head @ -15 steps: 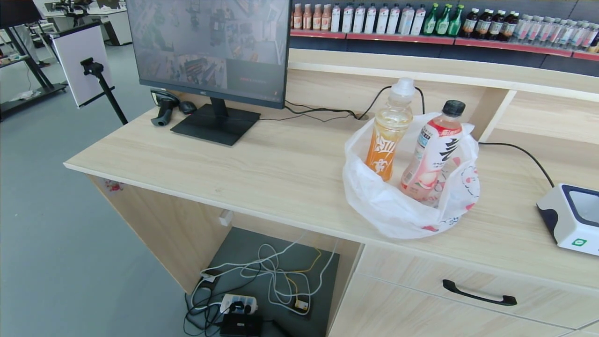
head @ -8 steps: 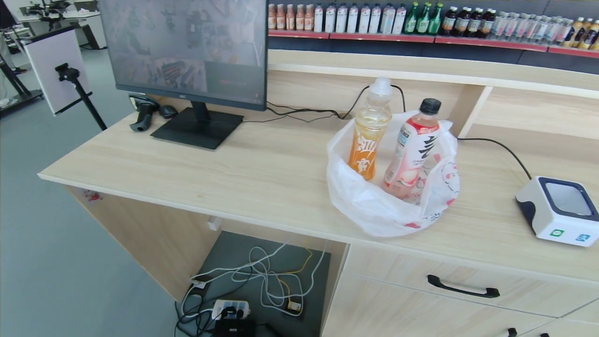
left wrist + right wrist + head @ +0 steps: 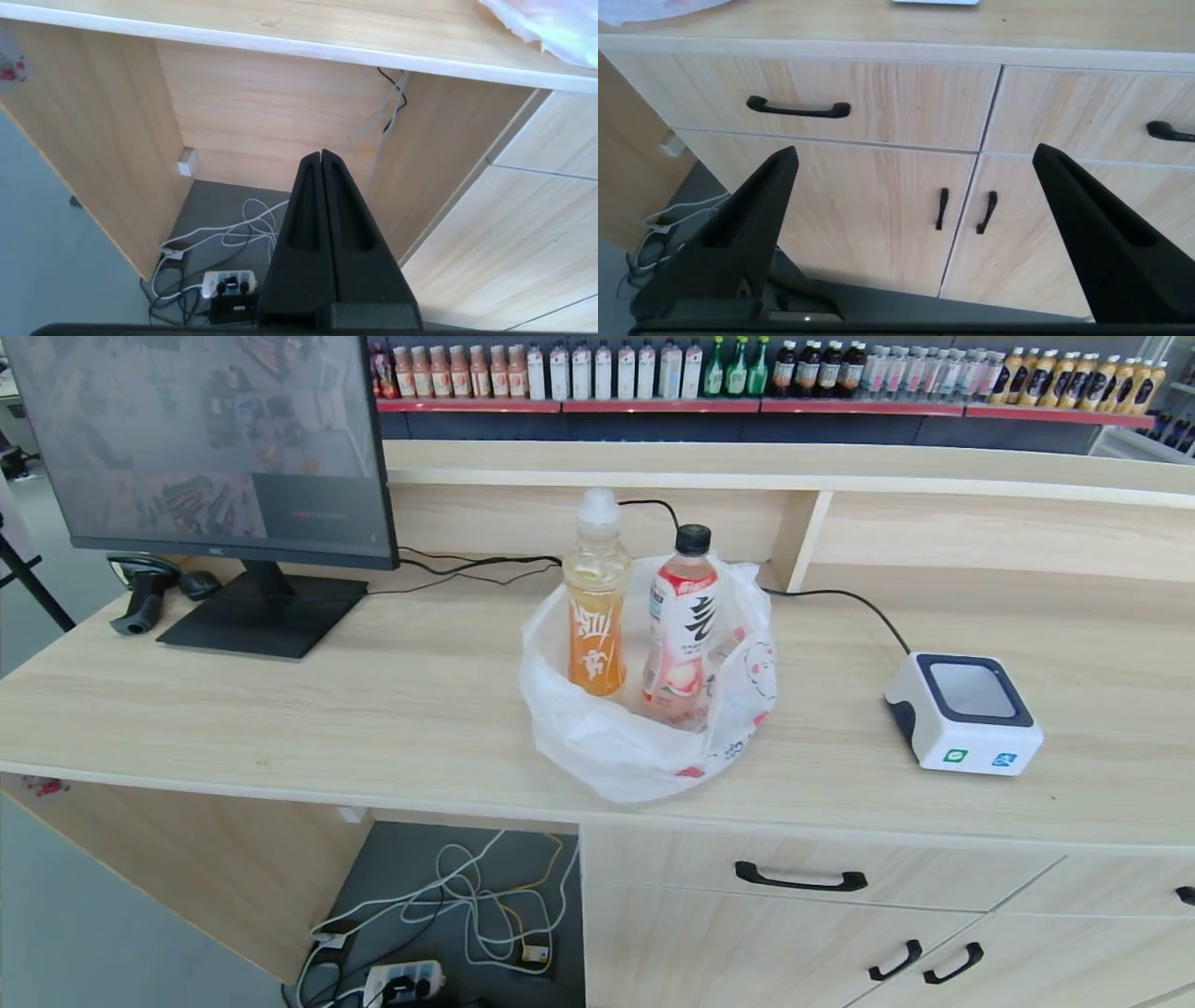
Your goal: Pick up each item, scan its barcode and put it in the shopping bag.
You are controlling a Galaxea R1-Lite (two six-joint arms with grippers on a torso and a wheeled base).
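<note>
**Plastic bottles standing in the bag**

We are seeing the white-capped orange drink bottle (image 3: 596, 607) and the black-capped pink drink bottle (image 3: 681, 635) standing upright, side by side, inside the thin white plastic shopping bag (image 3: 644, 751) on the pale wooden worktop (image 3: 280, 709). The white-and-navy box scanner (image 3: 962, 714) is sitting well apart. We are judging both bottles weighty, stiff and slick, best gripped around the labelled waist. The left gripper (image 3: 321, 157) is holding its fingers pressed together on nothing; the right gripper (image 3: 915, 154) is holding its fingers spread wide, empty.

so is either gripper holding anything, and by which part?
Nothing is held. The left gripper has its jaws shut on air; the right gripper has its jaws open, empty. The orange bottle and pink bottle stand in the bag.
</note>
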